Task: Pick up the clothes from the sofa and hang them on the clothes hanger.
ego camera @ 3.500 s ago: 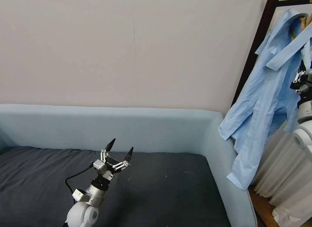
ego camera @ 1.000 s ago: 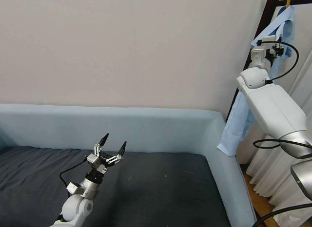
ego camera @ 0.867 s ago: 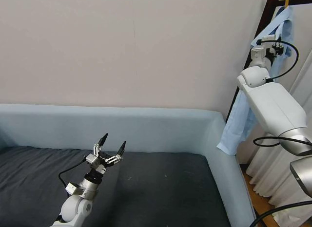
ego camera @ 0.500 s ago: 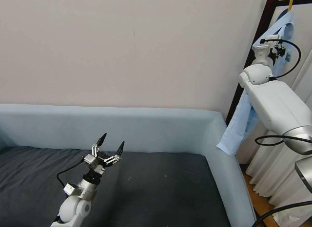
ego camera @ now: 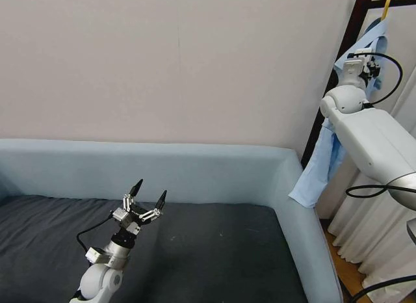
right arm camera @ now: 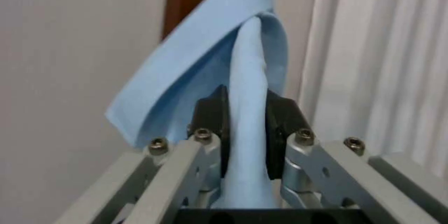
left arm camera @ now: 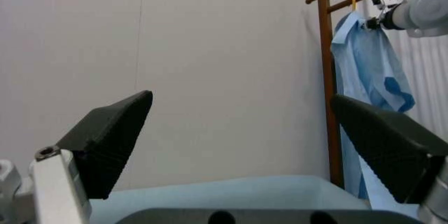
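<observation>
A light blue shirt (ego camera: pixel 320 165) hangs down beside the dark wooden clothes rack (ego camera: pixel 338 75) at the right, past the sofa's arm. My right gripper (ego camera: pixel 371 64) is raised high by the rack's top, just below a yellow hanger (ego camera: pixel 388 1). In the right wrist view it is shut on a fold of the shirt (right arm camera: pixel 210 72), the fabric pinched at the right gripper (right arm camera: pixel 246 129). My left gripper (ego camera: pixel 145 201) stands open and holds nothing, low over the dark sofa seat (ego camera: pixel 214 257). The left wrist view shows the left gripper (left arm camera: pixel 245 145) facing the shirt (left arm camera: pixel 368 77) and rack (left arm camera: pixel 328 77).
The sofa's pale blue back (ego camera: pixel 162 170) runs across the middle, its right arm (ego camera: pixel 305 251) next to the rack. White curtains (ego camera: pixel 383 251) hang behind the rack at the right. A plain wall (ego camera: pixel 162 62) rises behind the sofa.
My right arm has lifted the shirt from a spread hang up beside the rack's top, and over the last second it drifted slightly right. The left gripper has barely moved.
</observation>
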